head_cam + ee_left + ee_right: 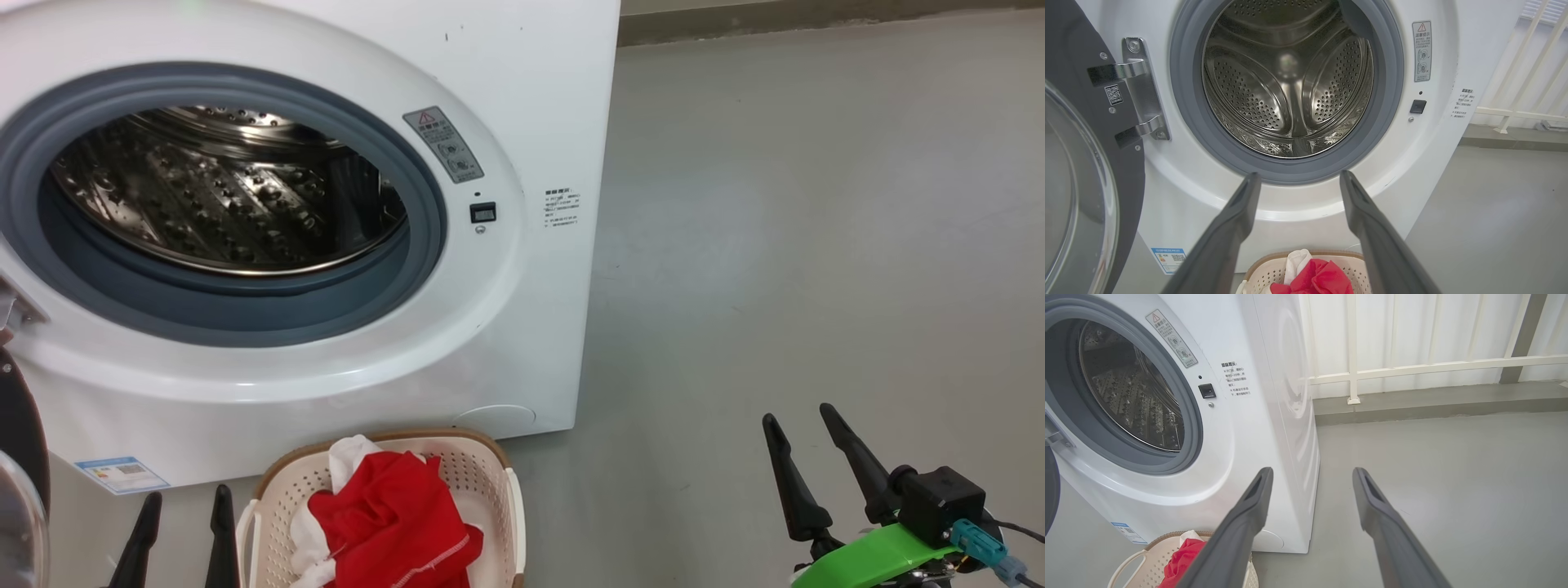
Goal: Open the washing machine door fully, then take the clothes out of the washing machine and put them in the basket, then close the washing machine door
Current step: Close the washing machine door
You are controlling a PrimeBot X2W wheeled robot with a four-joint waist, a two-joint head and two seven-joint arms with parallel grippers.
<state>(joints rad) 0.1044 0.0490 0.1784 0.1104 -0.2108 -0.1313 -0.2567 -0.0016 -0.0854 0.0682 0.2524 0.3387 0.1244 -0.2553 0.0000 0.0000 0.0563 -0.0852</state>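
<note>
My left tool [186, 494] sits at the lower left of the head view, its two dark fingers parted with nothing between them. My right tool [798, 416], at the lower right over the grey floor [816, 245], is spread the same way and holds nothing. The washing machine [531, 82] takes up the upper left, its grey gasket [245, 314] ringing the steel drum [229, 196]. The washing machine door [20, 433] stands swung open at the left edge. The basket [490, 482] is on the floor at bottom centre, just in front of the machine's base, and the red and white clothes [392, 514] are heaped inside it. In the left wrist view I see the left tool [1299, 175] open and pointing at the gasket's lower edge. The door's dark rim and metal hinge [1141, 85] are at the left, and the basket peeks in at the bottom. In the right wrist view the right tool [1311, 470] gapes wide, aimed past the machine's right front corner. A white railing [1433, 367] crosses the upper right, and the basket with its clothes sits at the lower left.
</note>
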